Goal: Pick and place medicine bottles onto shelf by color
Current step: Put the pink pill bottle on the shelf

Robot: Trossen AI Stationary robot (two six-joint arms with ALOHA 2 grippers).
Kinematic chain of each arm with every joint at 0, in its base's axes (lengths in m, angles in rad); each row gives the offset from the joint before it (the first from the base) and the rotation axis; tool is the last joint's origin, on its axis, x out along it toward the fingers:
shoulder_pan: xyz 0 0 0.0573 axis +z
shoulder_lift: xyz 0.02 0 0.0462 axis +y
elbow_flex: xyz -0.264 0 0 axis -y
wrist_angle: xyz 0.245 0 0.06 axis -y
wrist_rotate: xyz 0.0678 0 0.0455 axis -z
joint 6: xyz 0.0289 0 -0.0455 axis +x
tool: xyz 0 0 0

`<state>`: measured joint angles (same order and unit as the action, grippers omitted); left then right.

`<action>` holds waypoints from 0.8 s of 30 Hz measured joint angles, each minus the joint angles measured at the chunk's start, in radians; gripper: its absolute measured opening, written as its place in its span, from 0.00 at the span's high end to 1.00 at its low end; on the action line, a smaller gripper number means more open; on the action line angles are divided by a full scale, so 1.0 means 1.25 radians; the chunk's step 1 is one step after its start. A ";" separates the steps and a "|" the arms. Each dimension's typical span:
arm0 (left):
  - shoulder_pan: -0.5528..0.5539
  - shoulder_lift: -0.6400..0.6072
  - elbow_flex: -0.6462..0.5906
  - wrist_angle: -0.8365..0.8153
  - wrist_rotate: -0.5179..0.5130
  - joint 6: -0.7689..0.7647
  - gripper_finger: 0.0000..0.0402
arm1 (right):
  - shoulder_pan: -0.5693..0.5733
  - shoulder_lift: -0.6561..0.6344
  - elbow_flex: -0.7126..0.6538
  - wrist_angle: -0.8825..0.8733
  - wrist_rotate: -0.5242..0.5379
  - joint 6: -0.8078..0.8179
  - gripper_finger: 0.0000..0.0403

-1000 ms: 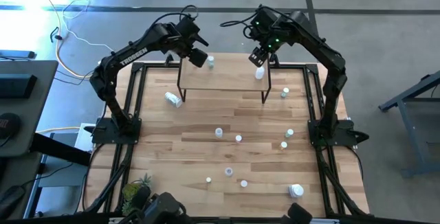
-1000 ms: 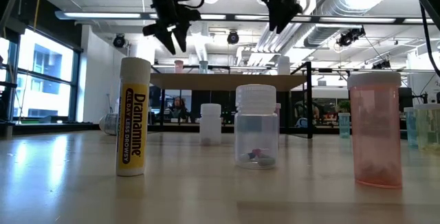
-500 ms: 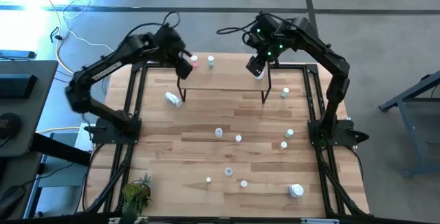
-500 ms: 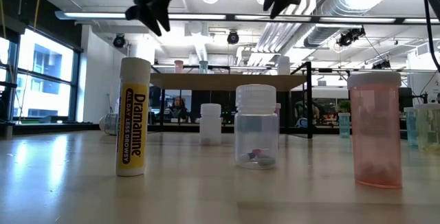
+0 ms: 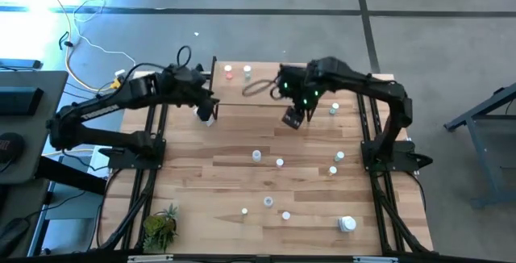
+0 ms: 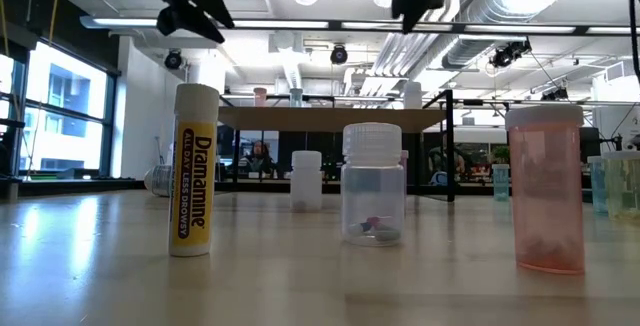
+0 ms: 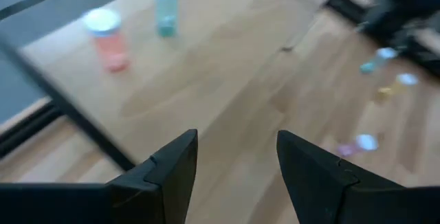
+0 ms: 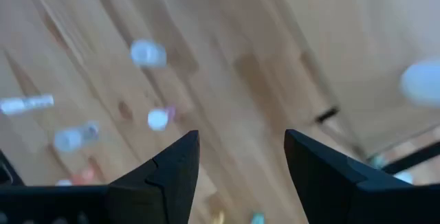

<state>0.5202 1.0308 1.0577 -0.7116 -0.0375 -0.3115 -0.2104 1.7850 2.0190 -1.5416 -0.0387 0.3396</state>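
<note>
i'm hanging my left gripper (image 5: 207,111) over the shelf's (image 5: 258,93) near-left corner, fingers (image 7: 172,172) spread w/ nothing between them. wrist view is showing bare board past my fingertips, so i'm carrying no bottle. beyond them, on the shelf's far strip, a pink bottle (image 7: 106,37) and a green-tinted one (image 7: 163,5) are standing upright, just beside each other. in the high view they're white caps over a pink body (image 5: 229,72) and a green one (image 5: 247,72); they look grouped by colour, my guess at why they're back there.

my right gripper (image 5: 292,117) is hovering at the shelf's near edge, twd the right end, also parted and empty; only tabletop (image 8: 227,93) and blurred small bottles are showing past its fingers (image 8: 175,165).

bar a white one standing on the shelf's right end, rest of the bottles are sitting on the table, well apart from both grippers on the side away from the shelf: white caps (image 5: 256,156) mid-table, greenish ones (image 5: 339,156) nearer my right side, a bigger white bottle (image 5: 347,224) at the far near-right corner. one white bottle (image 5: 205,116) is lying just under my left gripper, beside the shelf leg.

judging: i'm btwn placements, most sorting left to do. next pick calls for dropping low, since the bottles are tiny and tippy.
</note>
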 joint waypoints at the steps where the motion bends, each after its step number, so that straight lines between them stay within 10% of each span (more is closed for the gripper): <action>1: -0.006 -0.012 -0.021 0.023 0.014 -0.001 0.53 | 0.013 -0.012 -0.030 0.007 0.000 0.019 0.49; 24: -0.148 -0.066 -0.175 0.252 0.118 0.042 0.53 | 0.264 -0.231 -0.567 0.503 0.000 0.289 0.49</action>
<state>0.3353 0.9489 0.8387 -0.3969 0.1097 -0.2587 0.1198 1.4960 1.3105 -0.9131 -0.0383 0.7007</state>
